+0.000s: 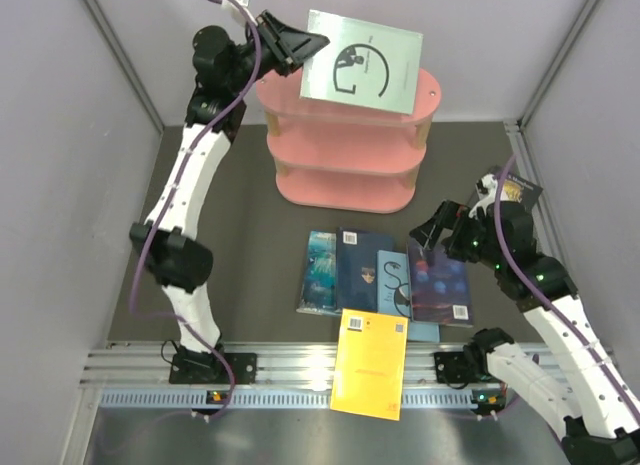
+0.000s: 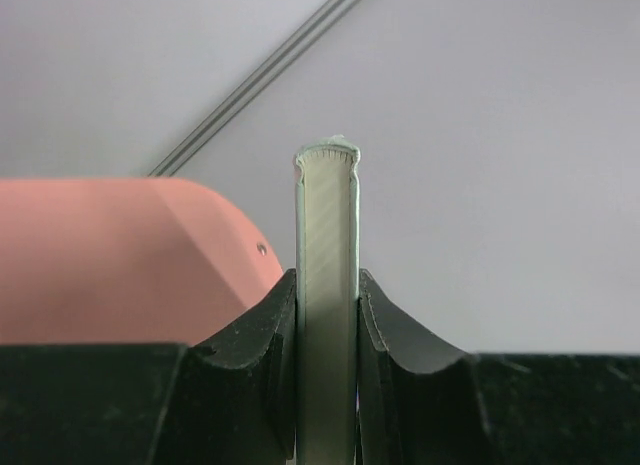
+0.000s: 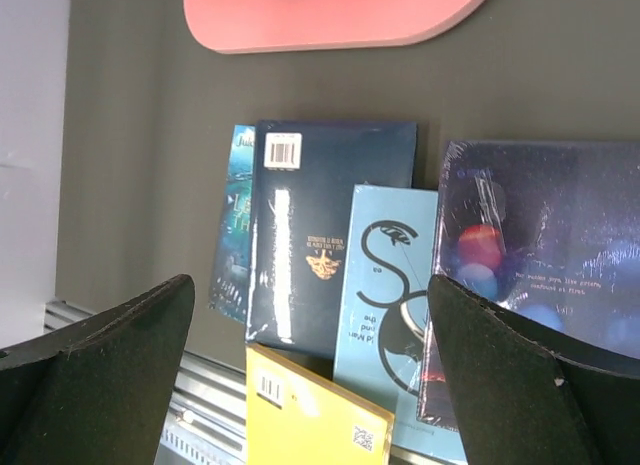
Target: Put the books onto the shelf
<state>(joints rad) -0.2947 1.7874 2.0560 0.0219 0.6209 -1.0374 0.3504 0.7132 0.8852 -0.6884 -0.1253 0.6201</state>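
We list left pincer [image 2: 328, 295] clamped on the grey-green book [image 1: 365, 60] above the pink shelf [image 1: 340, 113], right pincer [image 3: 310, 285] spread wide.

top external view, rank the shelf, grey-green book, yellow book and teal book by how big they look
1. shelf
2. grey-green book, though held up nearer the camera
3. yellow book
4. teal book, partly covered

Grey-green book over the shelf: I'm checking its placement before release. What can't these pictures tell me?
Top external: the grey-green book hides most of the shelf's top board, so whether they touch cannot be told.
Top external: the lower tiers lie under the boards above.
Left wrist: only the book's edge shows between the left fingers; its cover is out of view, the shelf partly so.
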